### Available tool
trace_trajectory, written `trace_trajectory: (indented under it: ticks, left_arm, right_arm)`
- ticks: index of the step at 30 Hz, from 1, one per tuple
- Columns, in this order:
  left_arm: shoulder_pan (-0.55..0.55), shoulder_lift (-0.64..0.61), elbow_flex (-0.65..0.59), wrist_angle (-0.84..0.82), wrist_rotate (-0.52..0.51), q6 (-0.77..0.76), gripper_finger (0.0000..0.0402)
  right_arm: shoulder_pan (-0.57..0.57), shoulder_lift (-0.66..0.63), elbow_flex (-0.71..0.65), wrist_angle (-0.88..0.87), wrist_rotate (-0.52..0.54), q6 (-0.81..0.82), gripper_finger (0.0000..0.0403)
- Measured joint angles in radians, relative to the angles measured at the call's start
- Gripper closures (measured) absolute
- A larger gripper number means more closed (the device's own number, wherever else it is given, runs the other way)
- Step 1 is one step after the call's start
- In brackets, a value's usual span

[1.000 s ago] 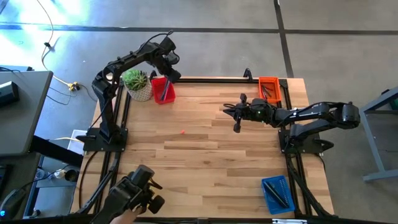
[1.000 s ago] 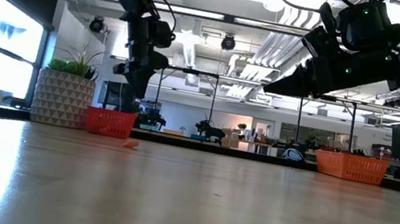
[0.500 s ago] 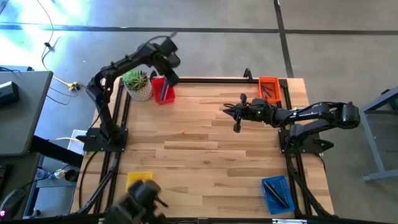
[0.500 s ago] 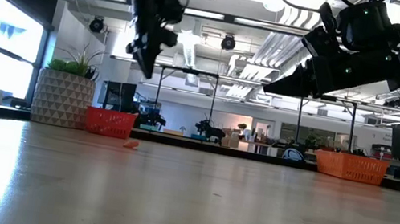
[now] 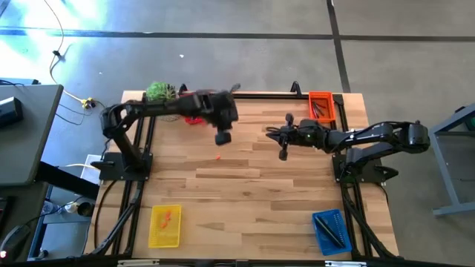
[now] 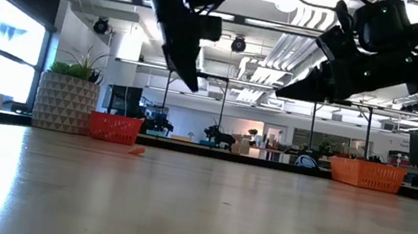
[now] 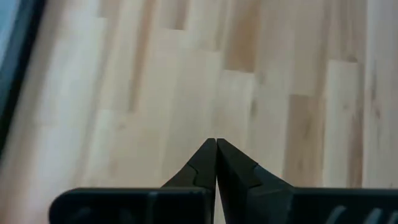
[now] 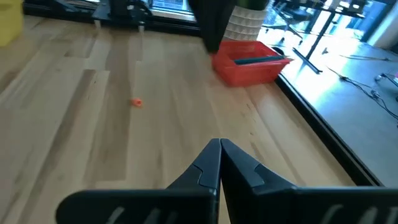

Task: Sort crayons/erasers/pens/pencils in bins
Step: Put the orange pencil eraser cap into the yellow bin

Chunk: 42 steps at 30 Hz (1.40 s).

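Note:
A short red-orange crayon (image 5: 218, 157) lies alone on the wooden table; it also shows in the low view (image 6: 136, 152) and the right wrist view (image 8: 136, 102). My left gripper (image 5: 223, 138) is shut and empty, high above the table just beyond the crayon; its closed fingertips show in its wrist view (image 7: 216, 144). My right gripper (image 5: 282, 153) is shut and empty, hovering right of centre (image 8: 220, 144). The red bin (image 8: 249, 62) stands at the far left, the orange bin (image 5: 320, 104) far right, the yellow bin (image 5: 165, 225) near left, the blue bin (image 5: 329, 230) near right.
A white pot with a green plant (image 5: 157, 92) stands at the far left corner beside the red bin. The yellow bin holds orange pieces, the blue and orange bins hold dark sticks. A black frame runs along the table's edges.
My left gripper has risen from the red bin and swung toward the table's centre, ending above the crayon's far side. A dark device held at the table's near left edge has gone from view, uncovering the yellow bin. My right arm has kept still.

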Motion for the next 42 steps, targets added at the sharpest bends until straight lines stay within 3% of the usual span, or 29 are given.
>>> trace_trajectory:
  ticks: [4, 14, 24, 29, 33, 42]
  left_arm:
    - [-0.085, -0.064, -0.155, 0.162, 0.000, -0.091, 0.0401]
    - [-0.219, -0.122, -0.350, 0.189, -0.143, -0.416, 0.0391]
    - [-0.231, -0.053, -0.394, 0.224, -0.113, -0.515, 0.0287]
    - [-0.236, -0.020, -0.419, 0.272, -0.140, -0.529, 0.0261]
    - [-0.233, -0.003, -0.437, 0.280, -0.204, -0.527, 0.0270]
    - [-0.233, 0.002, -0.489, 0.339, -0.157, -0.498, 0.0346]
  right_arm:
    - [0.017, 0.000, 0.000, 0.000, 0.019, -0.003, 0.0403]
    - [0.018, 0.000, 0.000, 0.001, 0.028, 0.001, 0.0403]
    - [0.020, 0.000, 0.000, 0.001, 0.027, 0.034, 0.0403]
    - [0.020, 0.000, 0.000, -0.001, 0.027, 0.035, 0.0403]
    - [0.020, 0.000, 0.000, -0.008, 0.027, 0.035, 0.0403]
    - [0.020, 0.000, 0.000, -0.008, 0.027, 0.039, 0.0403]
